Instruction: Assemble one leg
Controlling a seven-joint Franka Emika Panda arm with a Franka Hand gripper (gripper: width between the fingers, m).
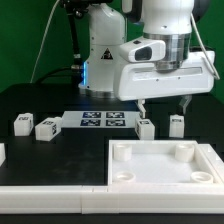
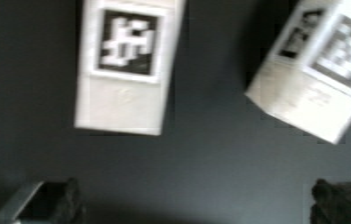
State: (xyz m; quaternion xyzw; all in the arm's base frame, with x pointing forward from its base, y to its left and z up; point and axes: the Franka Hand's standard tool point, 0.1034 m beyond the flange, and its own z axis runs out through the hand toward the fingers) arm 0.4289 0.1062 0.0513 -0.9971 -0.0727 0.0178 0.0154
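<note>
Four small white legs with black-and-white tags lie on the black table. Two are at the exterior view's left [image 1: 22, 122] [image 1: 46, 127]; two more [image 1: 145, 126] [image 1: 177, 123] are under the arm. My gripper [image 1: 164, 108] is open and empty, hovering above and between these two, touching neither. In the wrist view the two legs [image 2: 122, 65] [image 2: 323, 65] lie beyond the open gripper [image 2: 193, 205], one straight and one tilted. The dark fingertips [image 2: 47, 200] show at the picture's edge with only bare table between them.
The marker board [image 1: 103, 120] lies flat behind the legs. A large white square tray-like piece with corner sockets [image 1: 120, 168] sits at the front. A flat white part [image 1: 50, 188] lies at the front left. The robot base stands at the back.
</note>
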